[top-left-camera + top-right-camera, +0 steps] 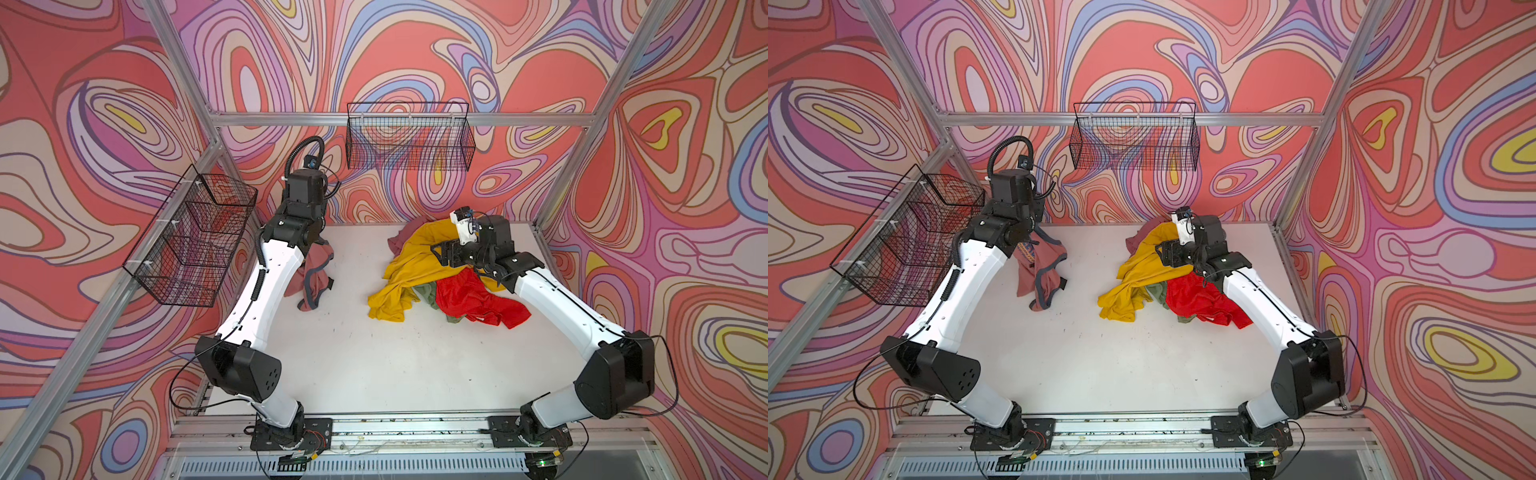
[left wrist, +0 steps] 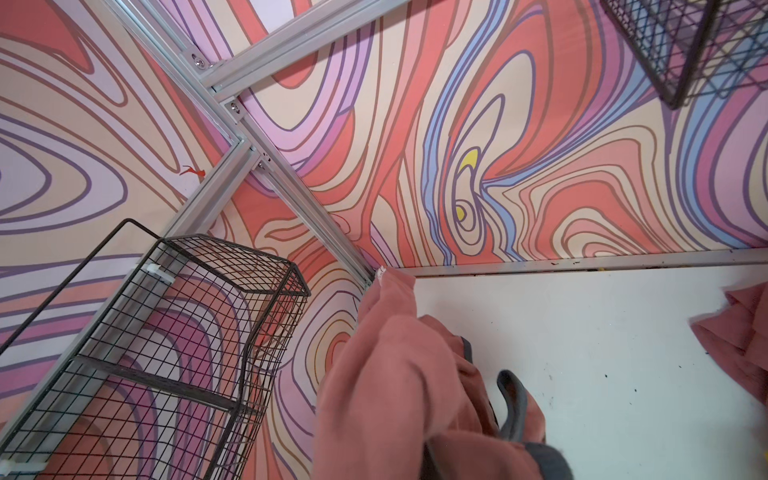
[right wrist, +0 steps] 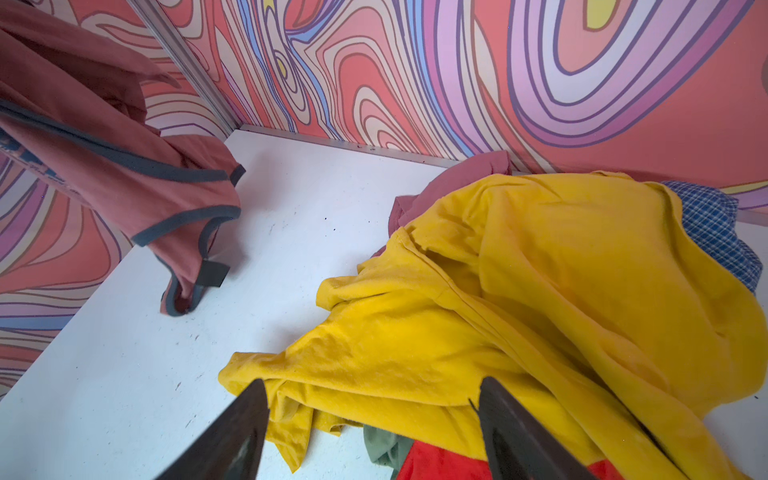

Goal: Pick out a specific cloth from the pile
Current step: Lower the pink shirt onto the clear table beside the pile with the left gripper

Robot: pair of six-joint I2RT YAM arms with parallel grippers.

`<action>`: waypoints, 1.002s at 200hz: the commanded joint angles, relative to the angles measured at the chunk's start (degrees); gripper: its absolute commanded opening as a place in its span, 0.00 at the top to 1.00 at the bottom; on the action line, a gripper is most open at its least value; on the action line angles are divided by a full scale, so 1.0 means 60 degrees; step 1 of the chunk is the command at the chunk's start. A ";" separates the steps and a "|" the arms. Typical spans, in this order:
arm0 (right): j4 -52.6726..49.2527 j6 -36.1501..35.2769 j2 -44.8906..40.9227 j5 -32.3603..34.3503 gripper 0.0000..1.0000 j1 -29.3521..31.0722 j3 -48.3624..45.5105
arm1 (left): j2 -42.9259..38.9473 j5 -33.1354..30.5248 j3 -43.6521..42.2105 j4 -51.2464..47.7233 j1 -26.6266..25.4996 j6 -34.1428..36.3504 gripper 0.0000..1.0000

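here the dusty-pink cloth [image 1: 312, 272] hangs left of centre in both top views, clamped in the closed left tool [image 1: 319, 240], its lower hem reaching the white desk [image 1: 374, 365], well apart from the pile [image 1: 465, 297] right of centre. the right tool [image 3: 374, 428] hovers, jaws apart, over the mustard-yellow shirt [image 3: 540, 291].

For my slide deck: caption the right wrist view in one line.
Open right gripper hovers over the yellow shirt topping the pile, while the rose-pink cloth hangs apart.
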 commanded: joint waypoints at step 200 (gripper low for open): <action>-0.0129 0.0121 0.0235 -0.0089 0.20 0.0342 0.0088 | -0.1117 0.3841 -0.4946 -0.2818 0.1676 -0.5412 1.00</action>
